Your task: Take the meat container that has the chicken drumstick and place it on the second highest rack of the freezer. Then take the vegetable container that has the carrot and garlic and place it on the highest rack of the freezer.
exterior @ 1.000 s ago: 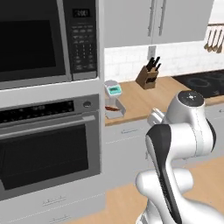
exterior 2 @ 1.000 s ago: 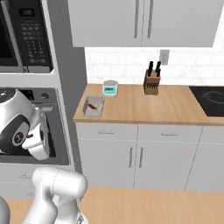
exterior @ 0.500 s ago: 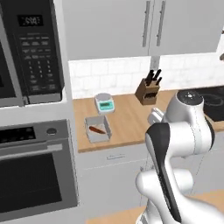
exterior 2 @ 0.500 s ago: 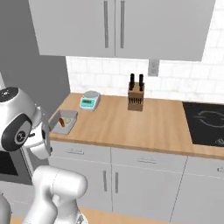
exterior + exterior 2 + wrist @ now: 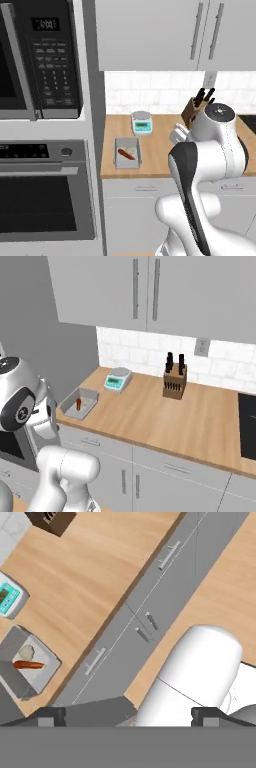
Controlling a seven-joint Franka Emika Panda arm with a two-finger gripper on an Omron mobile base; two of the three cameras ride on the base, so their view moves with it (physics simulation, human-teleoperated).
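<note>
Wooden counter [image 5: 150, 411], grey tray [image 5: 127, 153] at its left end by the oven [image 5: 47, 192].
Tray holds carrot [image 5: 28, 665] w/ garlic [image 5: 26, 652] just beside it; scale [image 5: 141, 122] sits behind, knife block [image 5: 175, 381] further right. Gripper [image 5: 127, 714] up over the cupboard fronts, well apart from tray, fingers [image 5: 49, 714] spread wide, nothing held.

No lettering can be read: the microwave's [image 5: 45, 60] display and keypad and the kitchen scale's [image 5: 141, 123] screen on the counter's [image 5: 165, 150] back edge are blurred.
</note>
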